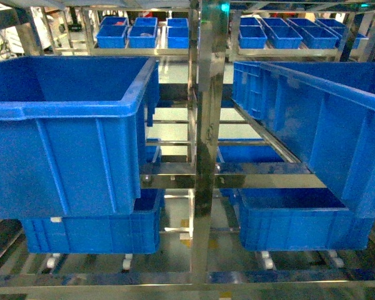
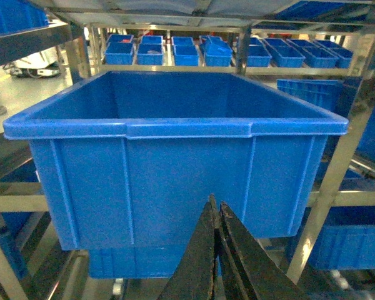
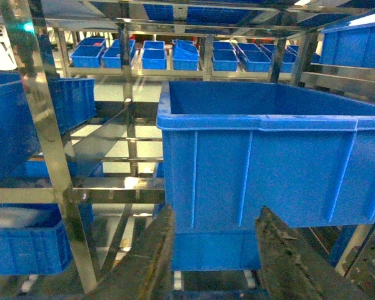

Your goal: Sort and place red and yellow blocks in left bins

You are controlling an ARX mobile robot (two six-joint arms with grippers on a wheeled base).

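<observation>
No red or yellow blocks show in any view. A large blue bin (image 1: pixel 62 125) sits on the left of the steel rack, with another blue bin (image 1: pixel 90 231) on the shelf below it. In the left wrist view my left gripper (image 2: pixel 215 203) is shut with nothing in it, pointing at the front wall of that large bin (image 2: pixel 175 175). In the right wrist view my right gripper (image 3: pixel 215 215) stands open and empty in front of the right blue bin (image 3: pixel 269 162). Neither gripper shows in the head view.
A steel rack post (image 1: pixel 207 144) stands in the middle between the left and right bins. A big blue bin (image 1: pixel 325 125) sits upper right, another (image 1: pixel 300 219) below it. Small blue bins (image 1: pixel 144 31) line far shelves. The floor lies beneath the rack.
</observation>
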